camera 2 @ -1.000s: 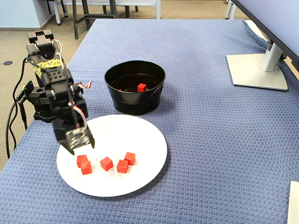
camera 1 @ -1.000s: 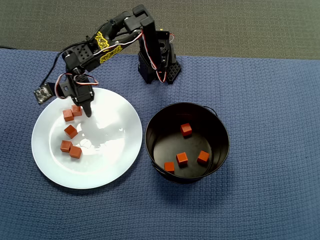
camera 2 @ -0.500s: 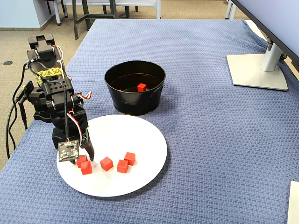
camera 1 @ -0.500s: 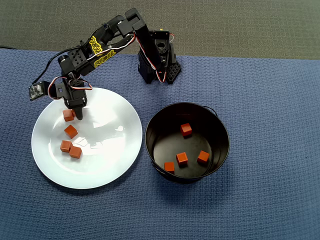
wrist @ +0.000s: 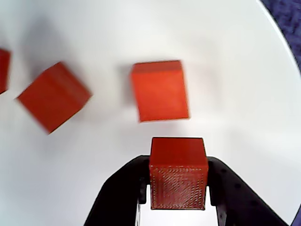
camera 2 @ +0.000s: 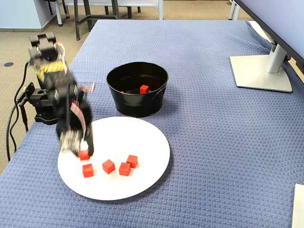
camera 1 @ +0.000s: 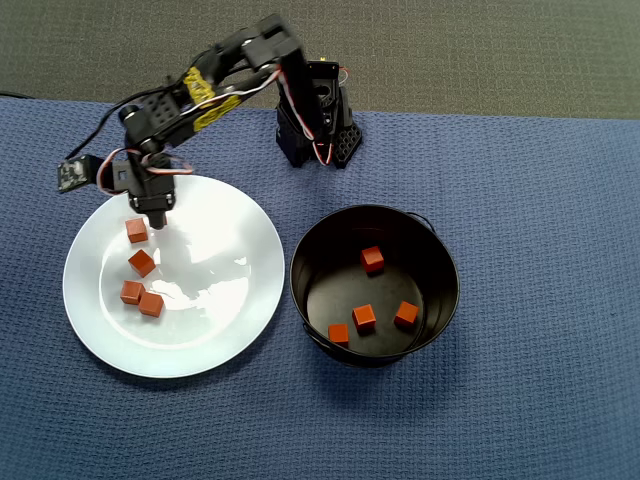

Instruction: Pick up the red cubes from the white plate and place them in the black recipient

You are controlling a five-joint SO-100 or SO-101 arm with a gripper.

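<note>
The setting looks like an office. A monitor stand (camera 2: 262, 71) sits at the edge of a table covered in blue woven cloth (camera 2: 209, 142), while chair legs (camera 2: 85, 16) stand on carpeted floor (camera 2: 14, 42) behind.

The black two-finger pincer (wrist: 178, 188), closed on one small red-orange cube (wrist: 178, 172), hangs over the left-hand part of the large round glossy white plate (camera 1: 215, 300) in the overhead view. Four more red-orange cubes (camera 1: 140, 263) lie loose on the plate's left half in that view, the nearest just beside the pincer; the plate's right half is bare. Between the plate and the deep round black metal pot (camera 1: 300, 290) runs a narrow strip of blue woven cloth on the table (camera 1: 540, 200). The pot's mouth is open from above; four cubes (camera 1: 364, 317) rest apart on its floor. The arm's black base (camera 1: 318, 125) stands behind, between plate and pot.
</note>
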